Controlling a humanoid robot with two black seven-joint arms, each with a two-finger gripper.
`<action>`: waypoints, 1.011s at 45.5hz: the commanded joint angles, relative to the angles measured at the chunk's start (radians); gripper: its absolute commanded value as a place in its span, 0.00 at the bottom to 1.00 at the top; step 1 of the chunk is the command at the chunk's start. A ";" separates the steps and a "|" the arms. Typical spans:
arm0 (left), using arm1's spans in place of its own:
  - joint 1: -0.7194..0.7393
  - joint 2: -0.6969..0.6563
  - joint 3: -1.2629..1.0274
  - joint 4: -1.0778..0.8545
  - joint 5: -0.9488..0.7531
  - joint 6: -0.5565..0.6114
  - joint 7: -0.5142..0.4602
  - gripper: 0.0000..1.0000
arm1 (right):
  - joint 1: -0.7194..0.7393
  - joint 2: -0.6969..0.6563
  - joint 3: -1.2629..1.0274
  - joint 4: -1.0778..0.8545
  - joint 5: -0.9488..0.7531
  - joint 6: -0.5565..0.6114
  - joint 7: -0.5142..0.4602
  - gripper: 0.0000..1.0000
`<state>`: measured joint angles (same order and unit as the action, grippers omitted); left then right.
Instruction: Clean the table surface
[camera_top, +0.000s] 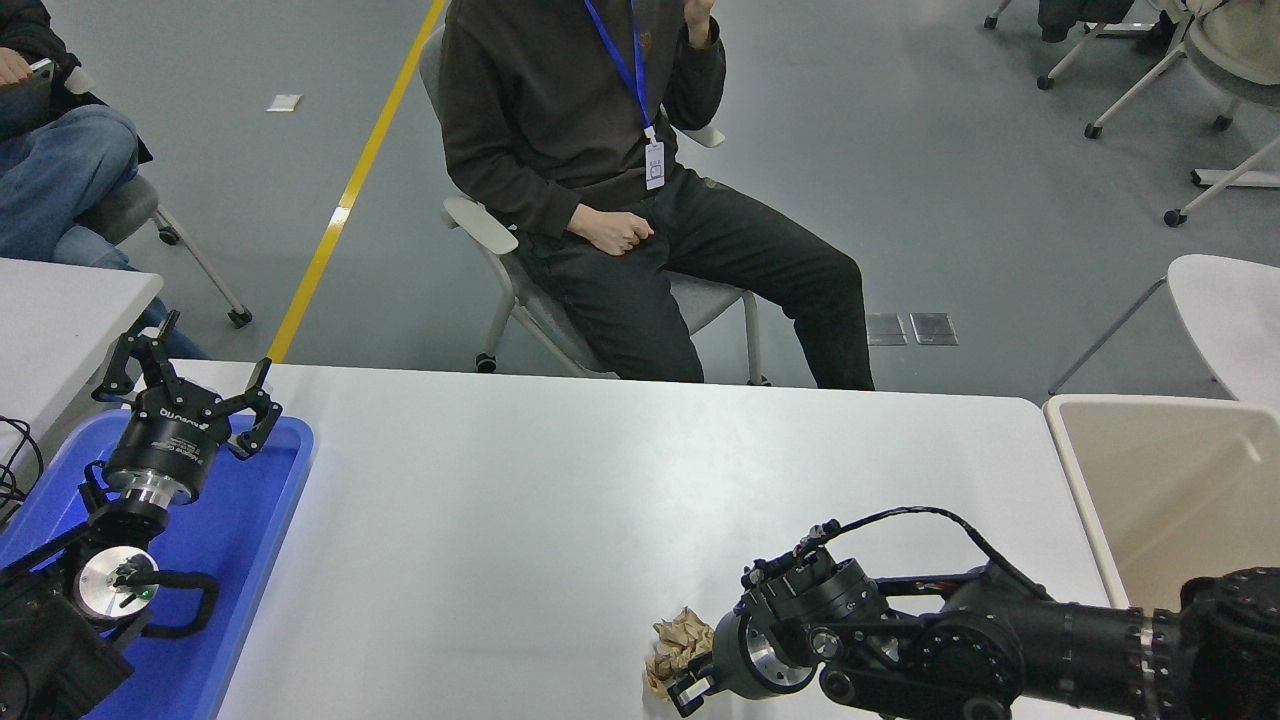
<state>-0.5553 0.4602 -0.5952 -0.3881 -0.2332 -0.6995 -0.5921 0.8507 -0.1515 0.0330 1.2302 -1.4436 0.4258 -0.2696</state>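
Observation:
The white table surface fills the middle of the head view. A ball of crumpled brown paper lies on it near the front edge. My right gripper comes in from the lower right, lies low over the table and is shut on the paper's near side. My left gripper is open and empty, parked at the lower left over the blue tray.
A beige bin stands at the table's right end. A smaller white table is at the left. A person sits on a chair beyond the far edge, another person at the upper left.

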 joint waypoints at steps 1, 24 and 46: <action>0.000 0.000 0.000 0.000 0.000 0.000 0.000 1.00 | 0.050 -0.040 0.054 0.035 0.078 0.002 0.015 0.00; 0.000 0.000 0.000 0.000 0.000 0.000 0.000 1.00 | 0.215 -0.290 0.182 0.169 0.307 0.056 0.010 0.00; 0.000 0.000 0.000 0.000 0.000 0.000 0.000 1.00 | 0.310 -0.540 0.292 0.279 0.488 0.123 0.012 0.00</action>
<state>-0.5553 0.4603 -0.5952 -0.3881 -0.2332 -0.6995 -0.5921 1.1082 -0.5816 0.2734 1.4736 -1.0482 0.5155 -0.2574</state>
